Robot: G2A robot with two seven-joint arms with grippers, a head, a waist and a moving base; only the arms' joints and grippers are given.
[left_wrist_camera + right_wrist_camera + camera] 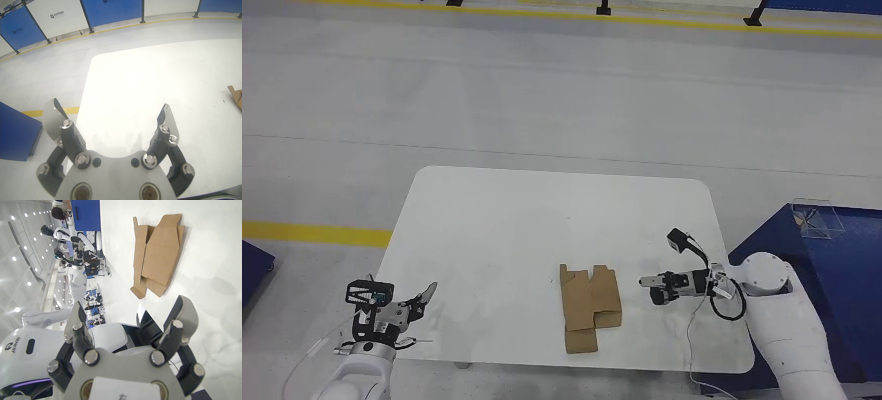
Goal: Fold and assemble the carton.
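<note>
a flat brown carton (589,305) lies on the white table (492,210). it is near the front edge, a bit to the right of the middle. it is not folded up yet. it lies flat, with flaps sticking out at both ends. one part of it lies on top of another part.

the right gripper (129,301) is just beside the carton, on its right side. it points at the carton but does not touch it. it is wide open and there is nothing in it.

the left gripper (110,103) is at the front left corner of the table, well apart from the carton. it is wide open too, and it holds nothing. it points across the table, and the end of the carton is far off to its side.

the floor (562,90) is pale grey. a yellow line (312,233) runs over it to the left of the table. a blue stand (802,255) is by the right side of the table. a small clear box (817,216) sits on top of it.
</note>
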